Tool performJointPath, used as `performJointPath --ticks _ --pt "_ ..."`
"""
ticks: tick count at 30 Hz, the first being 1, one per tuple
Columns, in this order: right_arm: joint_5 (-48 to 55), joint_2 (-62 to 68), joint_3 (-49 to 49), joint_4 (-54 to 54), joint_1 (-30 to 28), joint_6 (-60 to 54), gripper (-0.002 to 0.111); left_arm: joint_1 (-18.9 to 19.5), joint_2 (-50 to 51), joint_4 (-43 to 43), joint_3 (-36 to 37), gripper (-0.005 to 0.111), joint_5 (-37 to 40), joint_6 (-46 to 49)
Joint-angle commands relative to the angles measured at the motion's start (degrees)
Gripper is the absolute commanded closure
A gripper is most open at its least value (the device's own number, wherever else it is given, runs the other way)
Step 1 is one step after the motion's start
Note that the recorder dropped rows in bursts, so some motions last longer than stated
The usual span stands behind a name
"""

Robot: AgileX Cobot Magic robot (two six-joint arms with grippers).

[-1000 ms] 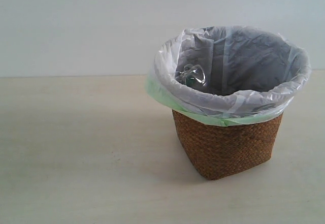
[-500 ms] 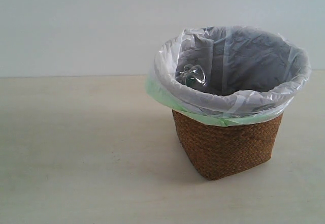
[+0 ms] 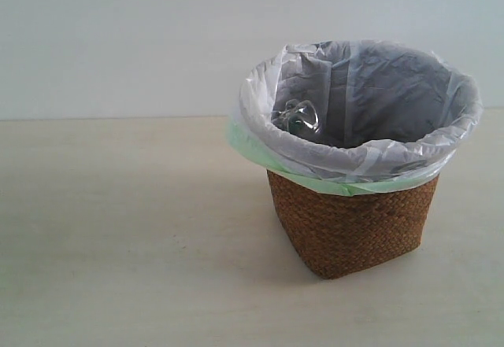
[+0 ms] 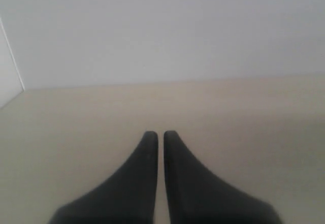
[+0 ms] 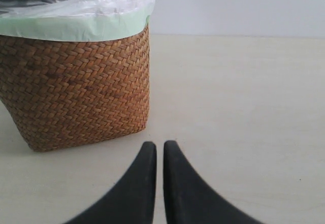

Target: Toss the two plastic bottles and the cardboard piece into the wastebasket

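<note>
The wicker wastebasket (image 3: 352,225) stands right of centre on the table, lined with white and pale green bags folded over its rim. Inside it, near the left wall, part of a clear plastic bottle (image 3: 297,116) with a green cap shows. The second bottle and the cardboard piece are hidden or out of view. My left gripper (image 4: 160,134) is shut and empty over bare table; it does not appear in the exterior view. My right gripper (image 5: 160,145) is shut and empty, well above the table, a short way from the wastebasket (image 5: 76,87).
A pale wall runs behind the beige table (image 3: 118,229). In the left wrist view a white panel edge (image 4: 10,66) stands at one side. Nothing else lies on the table in view.
</note>
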Motion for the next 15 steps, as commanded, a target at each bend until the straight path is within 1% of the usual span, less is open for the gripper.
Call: performJointPath --ticks 1,7,15 --pt "-0.54 -0.32 -0.06 -0.46 0.08 -0.2 0.106 0.16 -0.15 -0.15 0.21 0.103 6.28 1.29" --pt "-0.54 -0.32 -0.06 -0.46 0.08 -0.2 0.106 0.16 -0.15 -2.49 0.21 0.103 6.29 0.55" --pt "-0.54 -0.32 -0.06 -0.46 0.08 -0.2 0.106 0.16 -0.15 -2.49 0.21 0.103 6.29 0.55"
